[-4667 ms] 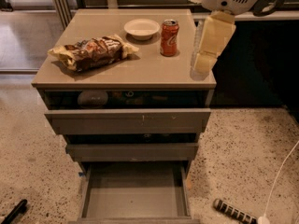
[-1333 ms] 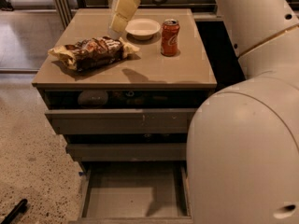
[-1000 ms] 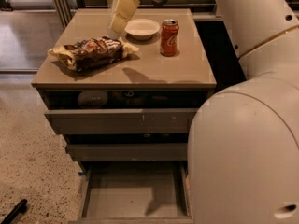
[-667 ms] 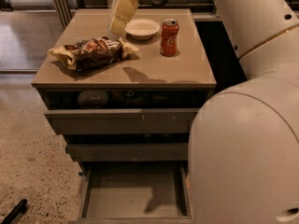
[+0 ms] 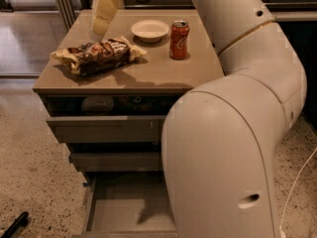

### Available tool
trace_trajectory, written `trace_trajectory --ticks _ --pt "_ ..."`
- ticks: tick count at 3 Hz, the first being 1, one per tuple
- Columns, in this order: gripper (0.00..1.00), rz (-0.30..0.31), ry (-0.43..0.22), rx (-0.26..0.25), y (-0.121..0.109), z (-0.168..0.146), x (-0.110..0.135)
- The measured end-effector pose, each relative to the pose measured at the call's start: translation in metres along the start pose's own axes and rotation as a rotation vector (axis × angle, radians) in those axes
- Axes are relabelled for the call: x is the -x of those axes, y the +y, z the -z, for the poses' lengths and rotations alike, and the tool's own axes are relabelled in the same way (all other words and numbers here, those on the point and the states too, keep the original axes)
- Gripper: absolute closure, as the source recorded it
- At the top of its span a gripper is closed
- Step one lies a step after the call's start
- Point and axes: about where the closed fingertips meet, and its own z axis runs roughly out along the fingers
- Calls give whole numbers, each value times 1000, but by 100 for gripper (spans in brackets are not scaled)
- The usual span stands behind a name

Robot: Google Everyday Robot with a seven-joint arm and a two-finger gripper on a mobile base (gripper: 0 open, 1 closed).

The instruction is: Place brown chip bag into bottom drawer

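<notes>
At upper left the gripper (image 5: 100,29), its grip impossible to tell, hovers high up beyond the brown chip bag (image 5: 99,57), while the bottom drawer (image 5: 119,207) is open at lower centre.

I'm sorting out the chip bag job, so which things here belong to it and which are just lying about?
For the job: brown chip bag on the cabinet top; bottom drawer, pulled open; gripper, hovering just beyond the bag.
Lying about: white bowl; red soda can.

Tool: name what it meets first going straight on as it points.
The tool, pointing down over the far left of the cabinet top, would likely meet the brown chip bag first, or the top just behind it; depth is unclear.
</notes>
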Motion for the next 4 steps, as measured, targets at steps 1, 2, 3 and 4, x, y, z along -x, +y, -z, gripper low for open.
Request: trace_trajectory --ticks 1,2,3,4 --pt "0 30 -6 9 -6 -21 22" --pt "0 35 -7 8 -8 -26 24" --pt "0 30 6 103 11 -69 17" --pt "0 27 24 182 32 -105 9"
